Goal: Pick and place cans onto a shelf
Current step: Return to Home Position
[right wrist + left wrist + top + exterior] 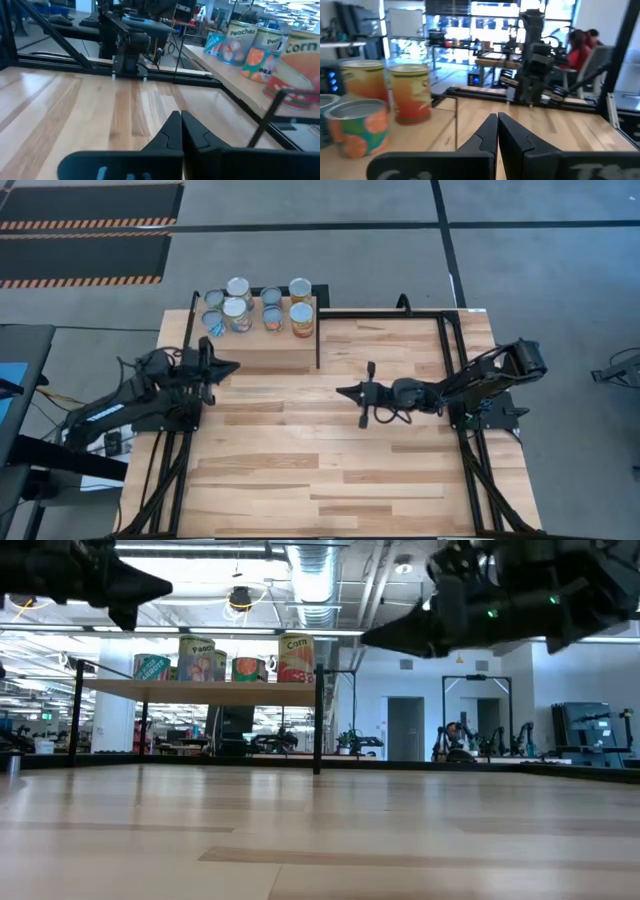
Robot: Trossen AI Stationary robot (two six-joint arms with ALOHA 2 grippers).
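Several cans (238, 312) with shiny tops stand upright on their bases on the pale wood shelf (262, 352) at the table's far left. They also show in the low view (296, 657), the left wrist view (410, 93) and the right wrist view (234, 43). My left gripper (234, 366) hovers shut and empty just in front of the shelf's near edge, seen also in its wrist view (497, 123). My right gripper (342, 391) hovers shut and empty over the table's middle, right of the shelf, pointing left, seen also in its wrist view (180, 119).
A black upright post (318, 330) stands at the shelf's right side, and a black frame rail (452, 360) runs along the table's right. Bare planked tabletop (320, 470) lies between and in front of the arms. Seated people (577, 42) show in the room beyond.
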